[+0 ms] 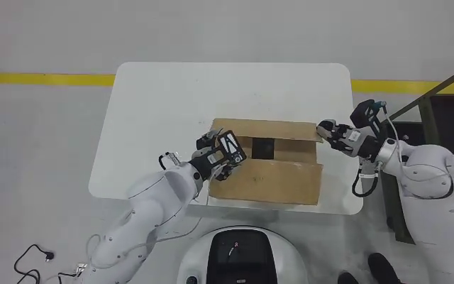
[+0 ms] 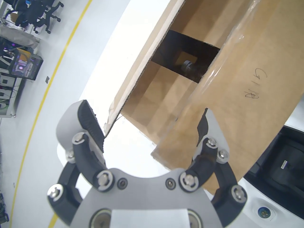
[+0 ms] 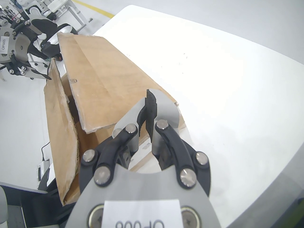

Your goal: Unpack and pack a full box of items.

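White table (image 1: 177,106) under me, with a yellow floor line (image 1: 57,78) beyond its far edge. The box (image 1: 266,181) lies near-right on it, long axis left to right. Its long flaps fold over the opening, leaving a dark slot between. My left gripper (image 2: 144,115) hangs at the left end, spread wide across the flap ends. My right gripper (image 3: 148,105) sits at the far flap's right corner, fingers pressed together.
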`<state>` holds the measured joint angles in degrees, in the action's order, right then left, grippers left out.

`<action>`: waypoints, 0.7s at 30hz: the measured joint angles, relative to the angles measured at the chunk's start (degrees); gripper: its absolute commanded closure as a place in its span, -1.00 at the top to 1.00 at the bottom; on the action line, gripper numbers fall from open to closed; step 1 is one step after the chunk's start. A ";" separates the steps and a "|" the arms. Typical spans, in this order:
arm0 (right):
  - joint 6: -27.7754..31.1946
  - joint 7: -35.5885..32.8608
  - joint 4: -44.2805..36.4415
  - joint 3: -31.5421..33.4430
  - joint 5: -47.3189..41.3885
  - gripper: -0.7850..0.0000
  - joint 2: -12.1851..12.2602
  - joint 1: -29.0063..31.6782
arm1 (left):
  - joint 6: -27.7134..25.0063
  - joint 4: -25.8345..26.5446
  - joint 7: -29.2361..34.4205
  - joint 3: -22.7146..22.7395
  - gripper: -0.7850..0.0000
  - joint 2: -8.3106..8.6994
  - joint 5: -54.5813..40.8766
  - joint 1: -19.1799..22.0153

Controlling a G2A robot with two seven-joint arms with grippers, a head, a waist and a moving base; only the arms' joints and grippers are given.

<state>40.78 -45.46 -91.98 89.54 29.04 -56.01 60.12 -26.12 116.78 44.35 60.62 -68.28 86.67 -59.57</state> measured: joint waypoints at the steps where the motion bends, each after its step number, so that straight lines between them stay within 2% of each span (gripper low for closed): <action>1: -0.11 0.00 -0.13 0.08 0.00 -1.00 0.10 0.19 | -0.79 -0.77 0.31 -0.68 1.00 -0.13 -0.61 0.65; 8: -2.91 0.99 -1.05 1.95 -0.29 -1.00 0.69 1.12 | -3.40 -4.20 2.85 -3.85 1.00 -0.83 -2.88 3.66; 13: -12.67 4.31 -5.08 4.92 -1.01 -1.00 0.83 1.58 | -2.91 -5.03 4.13 -3.95 1.00 -1.11 -5.34 4.37; 14: -14.69 5.06 -6.13 5.29 -1.31 -1.00 0.80 1.73 | -2.67 -5.17 4.32 -3.76 0.95 -1.14 -6.01 4.38; 15: -16.71 5.74 -7.27 5.48 -1.76 -1.00 0.74 1.92 | -2.39 -5.31 4.47 -3.53 0.55 -1.17 -6.76 4.37; 16: -19.31 6.58 -8.91 5.47 -2.57 -1.00 0.64 2.25 | -2.17 -5.46 4.79 -3.23 0.45 -1.19 -7.64 4.38; 20: -27.10 8.63 -14.52 3.89 -4.42 -1.00 0.22 4.01 | -1.45 -5.71 5.88 -2.45 0.37 -1.23 -9.85 4.26; 21: -28.76 9.01 -15.65 3.25 -4.47 -1.00 0.11 4.49 | -1.32 -5.78 6.24 -2.28 0.20 -1.24 -10.82 4.18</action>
<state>12.03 -36.45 -107.62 92.79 24.57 -55.90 64.61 -27.44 111.00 50.59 58.34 -69.52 75.85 -55.39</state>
